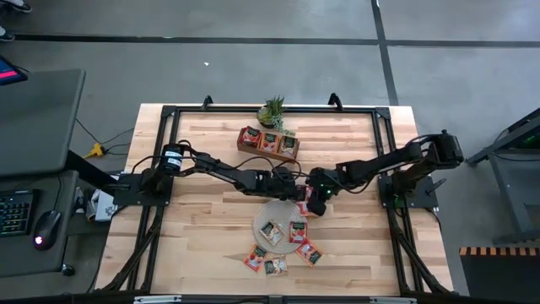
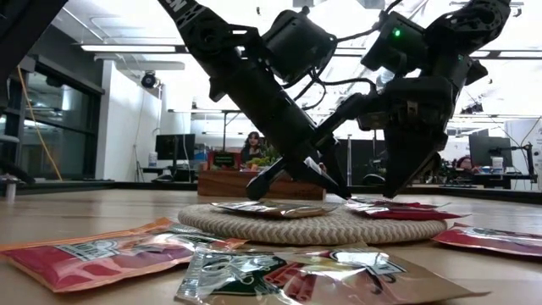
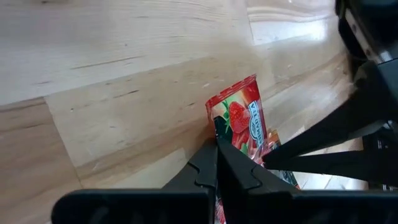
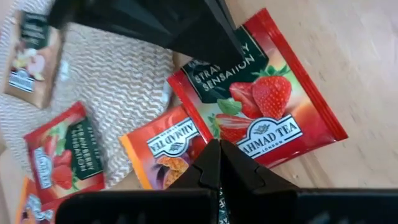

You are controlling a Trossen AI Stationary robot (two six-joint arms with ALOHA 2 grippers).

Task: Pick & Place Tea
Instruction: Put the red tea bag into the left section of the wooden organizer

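Pale wooden planks make up the table (image 1: 202, 228), with a grey floor around it and an office room behind. A red strawberry tea sachet (image 3: 239, 118) lies nearly flat just beside the round woven mat (image 1: 272, 215), its lower edge pinched between the closed fingers of the left gripper (image 3: 217, 149). The left arm reaches from the table's left side toward the middle, wrist angled down. The right gripper (image 4: 219, 152) meets it from the other side, fingers shut with nothing between them, its tips just above the same sachet and an orange one (image 4: 165, 149) beside it. More sachets lie on the mat (image 1: 297, 230), others on the table in front of it (image 1: 266, 262), and some sit in the wooden tray (image 1: 268, 142) near a small plant (image 1: 272, 110).
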